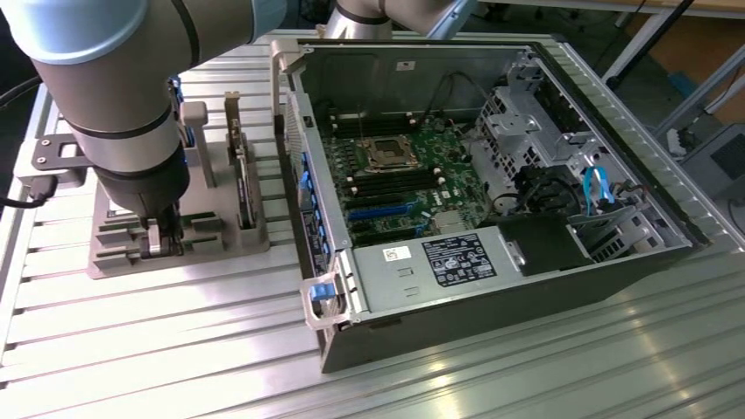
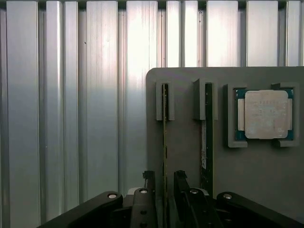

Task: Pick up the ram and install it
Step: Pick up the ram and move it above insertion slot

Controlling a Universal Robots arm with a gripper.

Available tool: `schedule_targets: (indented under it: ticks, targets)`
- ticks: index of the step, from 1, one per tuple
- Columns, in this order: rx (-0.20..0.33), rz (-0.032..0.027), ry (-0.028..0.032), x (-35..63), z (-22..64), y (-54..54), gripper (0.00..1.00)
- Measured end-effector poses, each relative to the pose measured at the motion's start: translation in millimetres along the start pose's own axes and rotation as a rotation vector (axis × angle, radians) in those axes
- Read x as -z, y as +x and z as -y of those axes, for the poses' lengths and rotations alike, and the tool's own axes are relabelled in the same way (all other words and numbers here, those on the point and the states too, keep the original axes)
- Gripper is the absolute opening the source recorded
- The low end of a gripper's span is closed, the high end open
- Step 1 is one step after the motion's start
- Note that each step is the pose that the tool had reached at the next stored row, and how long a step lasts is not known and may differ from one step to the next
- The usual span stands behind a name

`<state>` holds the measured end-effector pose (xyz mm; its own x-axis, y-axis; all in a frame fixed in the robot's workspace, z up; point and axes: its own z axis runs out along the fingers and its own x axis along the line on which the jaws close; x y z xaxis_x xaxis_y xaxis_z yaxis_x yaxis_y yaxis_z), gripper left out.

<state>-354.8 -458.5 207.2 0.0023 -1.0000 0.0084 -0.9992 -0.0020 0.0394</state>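
Green thin ram (image 2: 165, 128) edge-up in matte grey slotted holder (image 2: 185, 142), black hand (image 2: 164, 175) spread apart astride it.

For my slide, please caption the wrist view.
Open gripper straddles the ram, standing on edge in a grey holder that also holds a processor chip.

Jaws straddle the ram (image 2: 165, 142) with slim gaps; a second stick (image 2: 207, 137) seemingly stands close.
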Motion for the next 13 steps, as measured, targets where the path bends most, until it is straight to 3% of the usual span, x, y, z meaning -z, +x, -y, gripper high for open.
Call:
schedule_targets:
  ticks: [13]
  targets:
    - [0.0, 0.0, 0.0, 1.9, 0.4, 0.0, 0.3]
